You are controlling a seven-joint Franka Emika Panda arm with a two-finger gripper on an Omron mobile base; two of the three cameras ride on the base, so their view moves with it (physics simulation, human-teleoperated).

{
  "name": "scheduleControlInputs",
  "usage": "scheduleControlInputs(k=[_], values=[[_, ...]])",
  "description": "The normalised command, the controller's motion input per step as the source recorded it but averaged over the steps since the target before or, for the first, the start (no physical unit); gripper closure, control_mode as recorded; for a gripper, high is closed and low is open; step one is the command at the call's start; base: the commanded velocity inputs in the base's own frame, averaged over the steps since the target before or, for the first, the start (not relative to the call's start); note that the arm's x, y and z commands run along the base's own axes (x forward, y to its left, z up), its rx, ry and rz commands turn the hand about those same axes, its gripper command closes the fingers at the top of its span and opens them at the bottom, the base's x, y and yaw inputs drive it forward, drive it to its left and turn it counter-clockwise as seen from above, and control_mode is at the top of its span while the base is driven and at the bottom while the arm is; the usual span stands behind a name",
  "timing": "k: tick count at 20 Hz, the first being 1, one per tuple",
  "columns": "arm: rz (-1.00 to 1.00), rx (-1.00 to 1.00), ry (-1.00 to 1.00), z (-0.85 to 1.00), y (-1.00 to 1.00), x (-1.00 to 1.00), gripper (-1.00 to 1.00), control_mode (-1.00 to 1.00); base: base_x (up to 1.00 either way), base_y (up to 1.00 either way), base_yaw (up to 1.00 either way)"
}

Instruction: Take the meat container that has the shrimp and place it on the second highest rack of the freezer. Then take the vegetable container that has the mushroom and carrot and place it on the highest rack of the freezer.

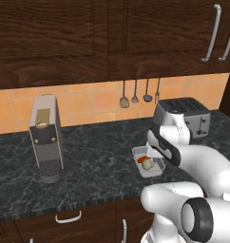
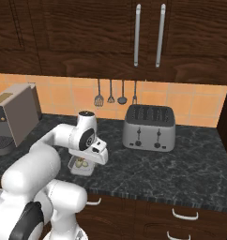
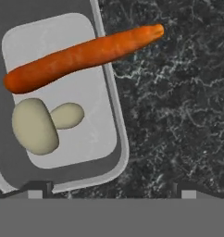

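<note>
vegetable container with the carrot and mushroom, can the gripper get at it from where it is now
Probably yes. The gripper hangs right above the vegetable container, jaws apart, with its rim between them and nothing in the way. The carrot overhangs the rim further along.

Vegetable container (image 3: 115, 115) on counter (carrot (image 3: 81, 55) overhanging rim, mushroom (image 3: 40, 124) inside).

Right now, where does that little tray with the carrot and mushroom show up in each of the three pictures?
Left base view: vegetable container sits right of center on the counter, by the arm.
Right base view: it peeks out left of center, under the arm.
Hand view: it takes up the left half, close up.
Shared landmark: the toaster behind it, seen from both base cameras.
</note>
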Motion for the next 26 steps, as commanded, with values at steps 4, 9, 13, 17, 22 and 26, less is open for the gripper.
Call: scheduleControlInputs(k=[4,9,13,17,22,26], values=[[-0.09,0.0,0.04,-0.54,-0.04,0.13,-1.0,-1.0,0.0,0.0,0.0],[-0.09,0.0,0.01,-0.52,-0.05,0.12,-1.0,-1.0,0.0,0.0,0.0],[-0.09,0.0,0.03,-0.49,-0.14,0.07,-1.0,-1.0,0.0,0.0,0.0],[-0.08,0.0,0.03,-0.39,-0.21,0.03,-1.0,-1.0,0.0,0.0,0.0],[-0.02,0.0,0.04,-0.18,-0.14,-0.12,-1.0,-1.0,0.0,0.0,0.0],[-0.01,0.0,0.01,0.0,-0.16,-0.21,-1.0,-1.0,0.0,0.0,0.0]])
